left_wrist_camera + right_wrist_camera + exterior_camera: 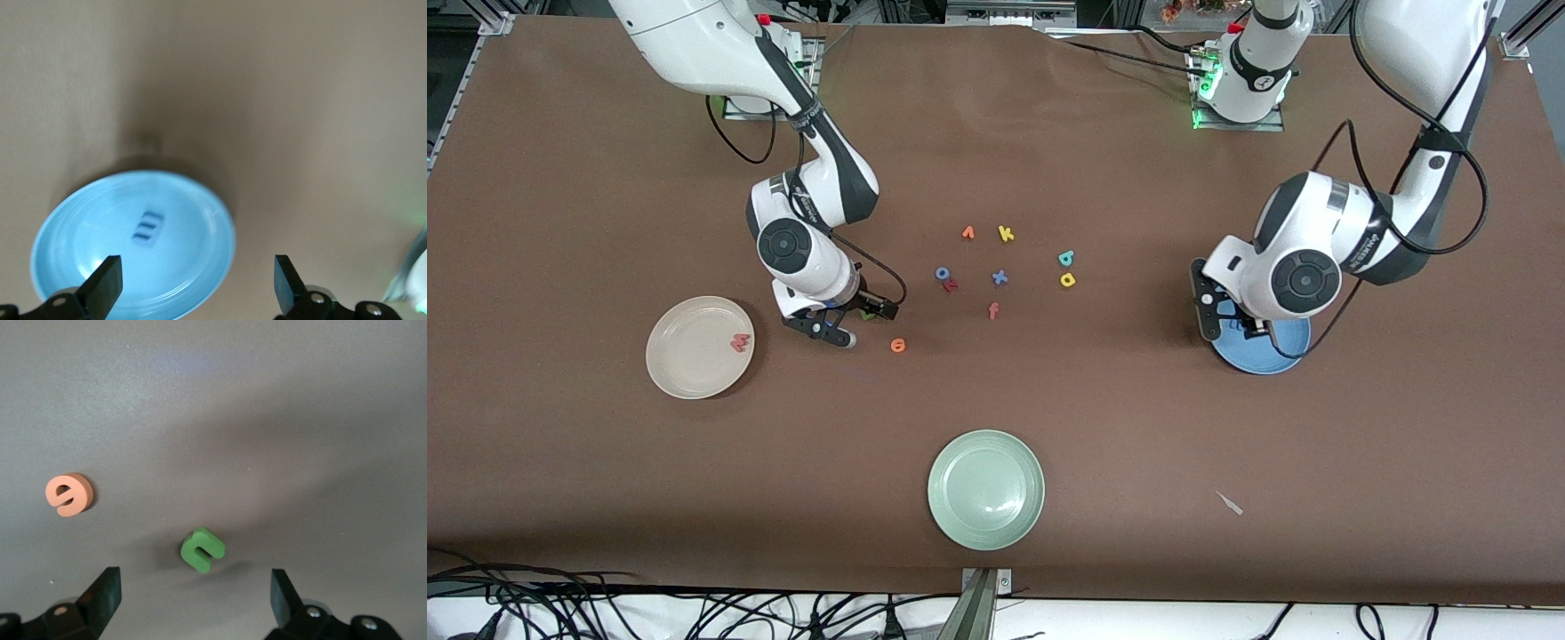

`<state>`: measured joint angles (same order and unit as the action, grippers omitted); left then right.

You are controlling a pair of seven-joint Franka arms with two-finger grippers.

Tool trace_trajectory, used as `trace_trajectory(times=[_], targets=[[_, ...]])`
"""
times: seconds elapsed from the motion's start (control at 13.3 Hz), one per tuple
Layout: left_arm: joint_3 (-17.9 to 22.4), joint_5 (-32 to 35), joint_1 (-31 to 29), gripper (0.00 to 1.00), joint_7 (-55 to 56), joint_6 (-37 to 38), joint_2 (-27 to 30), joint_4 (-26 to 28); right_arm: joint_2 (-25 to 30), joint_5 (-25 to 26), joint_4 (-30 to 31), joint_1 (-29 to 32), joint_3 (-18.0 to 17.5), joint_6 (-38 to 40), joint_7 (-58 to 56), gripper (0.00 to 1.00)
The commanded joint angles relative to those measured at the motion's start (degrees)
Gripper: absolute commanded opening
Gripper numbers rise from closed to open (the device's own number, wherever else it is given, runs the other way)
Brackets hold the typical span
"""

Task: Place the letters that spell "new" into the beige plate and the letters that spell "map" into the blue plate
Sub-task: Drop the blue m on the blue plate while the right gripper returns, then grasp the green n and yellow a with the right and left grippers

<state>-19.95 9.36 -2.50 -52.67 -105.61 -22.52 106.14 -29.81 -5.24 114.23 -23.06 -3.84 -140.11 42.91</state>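
The blue plate (1282, 356) lies mostly hidden under the left arm's hand. My left gripper (1232, 322) (197, 268) hangs open over it with nothing between its fingers. The blue m (148, 227) lies in that blue plate (80, 233). My right gripper (852, 322) (193, 583) stands open just over the olive-green n (202, 549) (867, 313), which lies on the table. The orange e (897, 345) (69, 494) lies beside the n. The beige plate (689, 360) holds the pinkish-red w (740, 342). The teal p (1065, 259) and yellow a (1067, 280) lie mid-table.
Mid-table lie an orange v (967, 233), yellow k (1006, 234), blue x (1000, 277), orange-red f (993, 310), and a blue letter (943, 273) touching a red one (950, 285). A pale green plate (985, 489) sits near the front edge, with a paper scrap (1230, 503) toward the left arm's end.
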Motion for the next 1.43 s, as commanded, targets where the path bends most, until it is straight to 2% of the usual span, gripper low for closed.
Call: trace_trajectory(times=[0.0, 0.3, 0.6, 0.75, 0.91, 1.13, 1.21, 1.28, 1.36], targets=[[-0.3, -7.2, 0.1, 1.00, 9.7, 0.8, 0.3, -0.3, -0.2, -0.6, 0.8, -0.1, 0.0, -1.5, 0.4, 0.99], [-1.7, -7.6, 5.4, 1.00, 26.9, -4.0, -0.9, -0.1, -1.2, -0.3, 0.8, 0.0, 0.1, -3.1, 0.2, 0.87], [-1.7, -7.6, 13.3, 1.00, 55.8, -7.8, -1.4, 0.6, -1.5, -0.3, 0.6, 0.4, 0.2, -3.1, 0.0, 0.73], [-1.7, -7.6, 16.3, 1.00, 68.7, -10.6, -2.8, 0.8, -1.8, -0.3, 0.6, 0.4, 0.2, -3.2, 0.0, 0.62], [-1.7, -7.5, 17.1, 1.00, 76.3, -13.7, -4.1, 1.1, -1.9, -0.3, 0.6, 0.4, 0.2, -3.5, 0.0, 0.59], [-1.7, -7.1, 17.8, 1.00, 83.0, -23.5, -5.3, 5.6, -2.0, -0.3, 0.6, 0.4, 0.2, -3.5, 0.2, 0.54], [-1.7, -6.7, 18.1, 0.96, 83.8, -25.5, -6.0, 6.5, -2.0, -0.3, 0.6, 0.4, 0.2, -3.5, 0.2, 0.54], [-1.6, -6.7, 18.9, 0.86, 84.7, -26.7, -6.8, 6.7, -2.0, -0.3, 0.6, 0.3, 0.2, -3.5, 0.3, 0.50], [-1.4, -6.6, 20.1, 0.81, 85.8, -27.4, -7.9, 6.7, -2.0, -0.3, 0.6, 0.4, 0.2, -3.5, 0.4, 0.48]])
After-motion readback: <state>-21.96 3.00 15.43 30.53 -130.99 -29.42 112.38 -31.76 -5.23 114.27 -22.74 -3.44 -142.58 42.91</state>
